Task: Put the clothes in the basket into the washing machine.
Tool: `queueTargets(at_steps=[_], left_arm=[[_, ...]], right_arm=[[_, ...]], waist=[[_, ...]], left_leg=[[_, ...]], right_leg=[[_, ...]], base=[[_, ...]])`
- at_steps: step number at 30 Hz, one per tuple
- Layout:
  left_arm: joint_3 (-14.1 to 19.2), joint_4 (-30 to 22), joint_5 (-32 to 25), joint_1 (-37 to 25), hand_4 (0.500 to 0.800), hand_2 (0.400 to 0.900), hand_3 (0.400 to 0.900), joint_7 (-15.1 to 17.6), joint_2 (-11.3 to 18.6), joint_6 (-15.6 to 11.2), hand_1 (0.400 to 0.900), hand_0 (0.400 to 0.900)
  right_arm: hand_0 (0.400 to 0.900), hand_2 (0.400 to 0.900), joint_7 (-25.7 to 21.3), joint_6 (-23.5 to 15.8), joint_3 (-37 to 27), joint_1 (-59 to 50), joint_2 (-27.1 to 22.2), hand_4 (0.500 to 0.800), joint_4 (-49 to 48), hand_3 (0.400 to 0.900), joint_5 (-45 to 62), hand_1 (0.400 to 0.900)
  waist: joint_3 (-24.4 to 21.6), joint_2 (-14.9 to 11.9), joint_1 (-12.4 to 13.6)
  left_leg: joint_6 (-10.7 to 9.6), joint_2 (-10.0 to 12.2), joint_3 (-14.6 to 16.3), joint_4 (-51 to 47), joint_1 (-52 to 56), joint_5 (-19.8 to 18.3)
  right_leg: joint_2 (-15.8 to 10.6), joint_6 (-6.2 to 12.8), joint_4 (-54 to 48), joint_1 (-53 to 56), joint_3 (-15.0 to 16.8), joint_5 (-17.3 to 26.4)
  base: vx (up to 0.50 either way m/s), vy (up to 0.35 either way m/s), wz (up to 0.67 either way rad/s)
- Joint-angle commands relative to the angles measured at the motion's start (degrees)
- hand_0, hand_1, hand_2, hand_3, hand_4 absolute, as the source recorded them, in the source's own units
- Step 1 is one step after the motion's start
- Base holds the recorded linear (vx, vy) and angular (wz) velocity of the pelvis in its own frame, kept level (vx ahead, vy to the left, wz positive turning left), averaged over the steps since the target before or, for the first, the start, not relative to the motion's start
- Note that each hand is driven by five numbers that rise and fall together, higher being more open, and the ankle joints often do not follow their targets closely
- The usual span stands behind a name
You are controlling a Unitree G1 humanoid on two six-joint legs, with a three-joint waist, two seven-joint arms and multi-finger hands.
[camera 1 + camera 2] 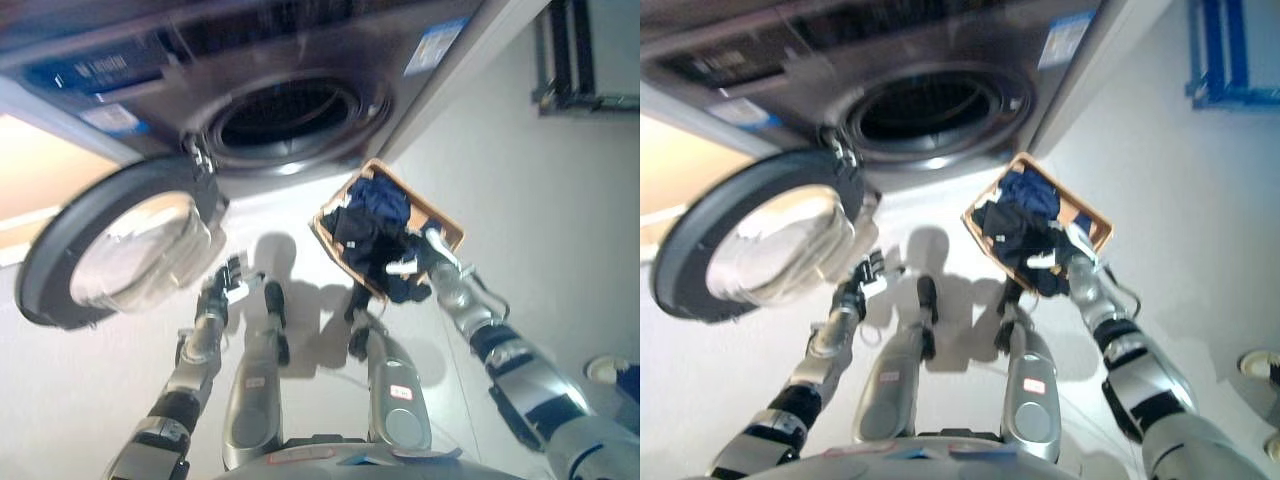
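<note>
A: We're looking down at the floor in front of the washing machine (290,110), and our right arm reaches out from about five o'clock toward the basket (448,228).

B: Right, and the right hand (425,258) sits at the basket's near edge, down among the dark clothes (372,232). We can't tell whether its fingers are spread or pinching cloth, since the fabric hides them.

A: Fair. Over on the other side, our left arm stretches up from seven o'clock, forearm nearly straight.

B: And the left hand (228,280) hovers just below the open door (115,250), its fingers loosely spread and gripping nothing. It looks apart from the door rim.

A: Now the clothes. We see a heap of navy and black fabric piled in the tan basket, spilling over its near rim toward us.

B: The basket sits on the pale floor (560,200) at roughly two o'clock from the middle of our view, tilted corner-on, just beside the machine's lower right corner.

A: The drum opening is dark and round at twelve o'clock, and the door hangs swung wide toward nine o'clock.
</note>
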Motion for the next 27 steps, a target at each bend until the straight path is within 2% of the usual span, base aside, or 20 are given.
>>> queueTargets(at_steps=[1, 5, 6, 7, 16, 27], left_arm=[[-0.5, -8.6, -2.7, 1.4, 0.8, 0.9, 0.9, 3.0, 2.1, -5.7, 0.9, 0.9], [-0.8, -13.9, -3.8, -0.6, 0.8, 0.9, 0.9, 4.7, 2.9, -7.0, 0.9, 0.9], [-0.7, -15.0, -3.6, -1.2, 0.8, 0.9, 0.9, 5.5, 3.2, -7.3, 0.9, 0.9], [-0.9, -16.3, -3.6, -1.8, 0.8, 0.9, 0.9, 6.0, 3.5, -7.6, 0.9, 0.9], [-1.8, -23.4, -4.9, -5.9, 0.8, 0.9, 0.9, 9.3, 4.1, -9.0, 0.9, 0.9], [-3.3, -23.2, -6.9, -5.0, 0.8, 0.9, 0.9, 9.5, 3.6, -9.3, 0.9, 0.9]], right_arm=[[0.9, 0.9, -3.7, -2.4, 2.0, -3.2, -2.9, 0.8, -2.9, 0.9, -0.7, 0.9], [0.9, 0.9, -5.4, -2.5, 3.8, -11.0, -5.4, 0.8, -1.3, 0.9, -1.4, 0.9], [0.9, 0.9, -6.0, -2.4, 4.0, -13.0, -6.2, 0.8, -0.5, 0.9, -1.7, 0.9], [0.9, 0.9, -6.7, -2.4, 4.4, -14.9, -6.8, 0.8, 0.3, 0.9, -1.9, 0.9], [0.9, 0.9, -9.4, -1.5, 7.0, -25.8, -6.6, 0.8, 10.6, 0.9, -2.7, 0.9], [0.9, 0.9, -8.2, -0.4, 10.8, -26.1, -1.1, 0.8, 15.2, 0.9, -9.0, 0.9]], waist=[[-1.4, -0.4, 0.8], [-0.8, 0.1, 1.3], [-0.9, 0.3, 1.6], [-0.8, 0.4, 1.7], [0.1, 3.0, 3.2], [0.2, 4.5, 4.0]], left_leg=[[-1.4, -1.0, -1.5, 6.4, -7.8, -1.5], [-1.2, -0.8, -2.1, 12.2, -17.5, -2.7], [-1.7, -0.6, -2.8, 14.4, -19.2, -5.3], [-1.6, -0.7, -2.8, 16.2, -21.6, -5.7], [-1.2, -1.4, -3.7, 28.9, -37.3, -8.9], [-0.3, -2.7, -3.9, 37.3, -46.0, -10.1]], right_leg=[[-1.5, 7.45, 4.5, -5.9, 0.4, -0.6], [-3.2, 7.25, 10.2, -15.3, 0.6, -1.5], [-3.3, 8.02, 13.1, -17.5, 1.2, -3.9], [-3.5, 7.82, 14.6, -19.5, 1.3, -4.3], [-6.2, 6.57, 28.1, -36.6, 2.3, -7.6], [-8.9, 5.16, 37.2, -47.5, 5.0, -9.3]], base=[[-0.14, 0.0, 0.03], [-0.14, -0.01, 0.03], [-0.04, -0.001, -0.01], [-0.03, 0.008, 0.01], [-0.08, 0.032, 0.03], [-0.01, 0.011, 0.01]])
